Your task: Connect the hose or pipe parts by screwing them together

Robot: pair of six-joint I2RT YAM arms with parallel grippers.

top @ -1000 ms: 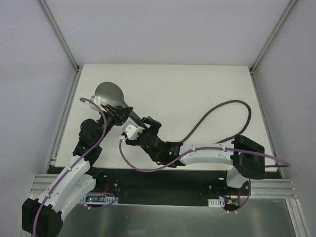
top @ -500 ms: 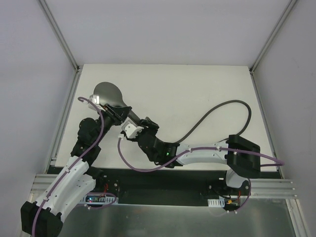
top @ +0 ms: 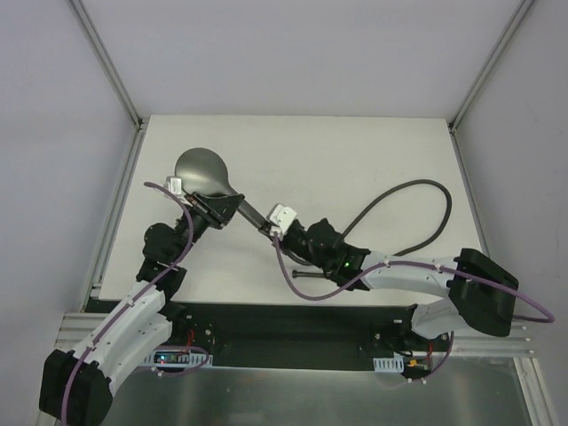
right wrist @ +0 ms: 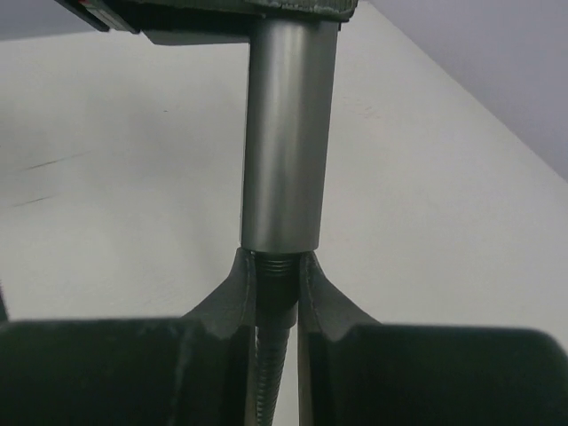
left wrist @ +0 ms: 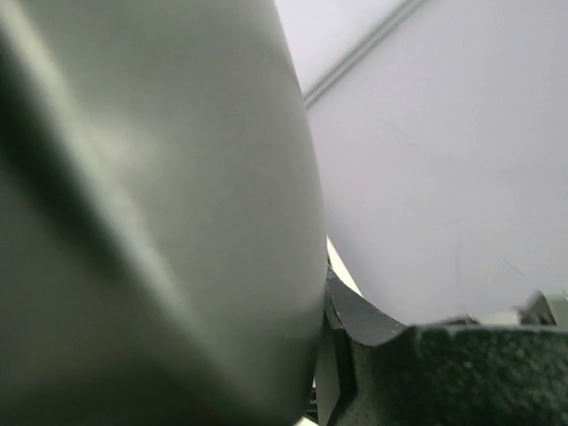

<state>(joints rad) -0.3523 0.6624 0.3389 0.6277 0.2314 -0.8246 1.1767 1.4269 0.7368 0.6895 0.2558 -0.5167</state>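
Observation:
The grey shower head is held up over the table's left, its handle pointing down-right. My left gripper is shut on its neck. In the left wrist view the shower head fills the picture's left half, pressed against one dark finger. My right gripper is shut on the hose's threaded end fitting, which sits at the mouth of the handle tube. The ribbed hose runs back between the fingers. The dark hose loops right across the table.
A short dark piece of hose lies near the table's front edge, under the right arm. Purple cables hang along both arms. The metal frame rails border the table on the left and right.
My right arm swung to the right and its wrist turned. Its jaws went from wide open to shut on the hose fitting at the handle's end. The left gripper kept its grip.

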